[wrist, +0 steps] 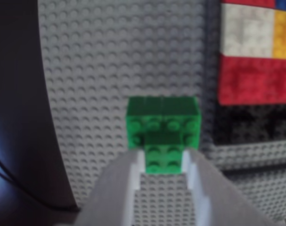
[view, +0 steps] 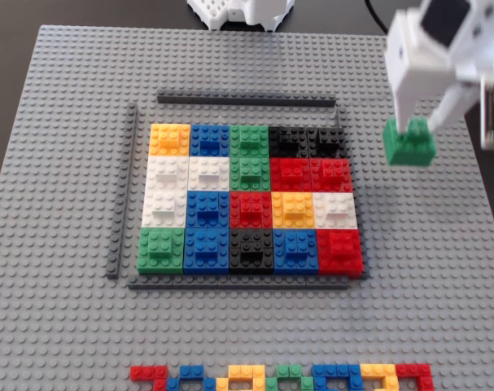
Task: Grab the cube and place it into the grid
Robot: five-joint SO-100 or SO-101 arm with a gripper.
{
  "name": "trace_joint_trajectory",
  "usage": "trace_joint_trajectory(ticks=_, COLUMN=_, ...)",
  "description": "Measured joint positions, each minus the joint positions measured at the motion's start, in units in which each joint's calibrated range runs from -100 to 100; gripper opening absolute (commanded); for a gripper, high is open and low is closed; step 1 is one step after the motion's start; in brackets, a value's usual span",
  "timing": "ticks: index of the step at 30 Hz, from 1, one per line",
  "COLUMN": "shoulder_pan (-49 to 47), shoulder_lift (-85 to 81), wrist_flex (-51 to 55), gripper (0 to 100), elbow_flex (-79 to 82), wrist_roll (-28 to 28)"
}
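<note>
My gripper (view: 413,124) is shut on the cube (view: 409,145), a green studded LEGO block. It grips the smaller green brick on top. In the wrist view the two pale fingers close on that small brick (wrist: 164,156), with the gripper (wrist: 164,159) right over it and the wider green block (wrist: 162,120) beyond. The cube is to the right of the grid (view: 251,198) and apart from it, seemingly a little above the plate. The grid is a patchwork of yellow, blue, green, black, white and red tiles; its edge shows at the wrist view's upper right (wrist: 256,80).
A big light grey studded baseplate (view: 59,326) carries everything. Thin dark grey strips (view: 247,100) frame the grid. A row of small mixed-colour bricks (view: 283,377) lies at the front edge. The arm's white base (view: 242,11) stands at the back.
</note>
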Motion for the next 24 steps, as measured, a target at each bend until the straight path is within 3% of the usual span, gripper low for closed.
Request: trace_joint_trajectory(ticks=24, shoulder_pan=7.9, shoulder_lift=-43.7, wrist_flex=-3.8, gripper=4, elbow_flex=50.6, wrist_roll=5.1)
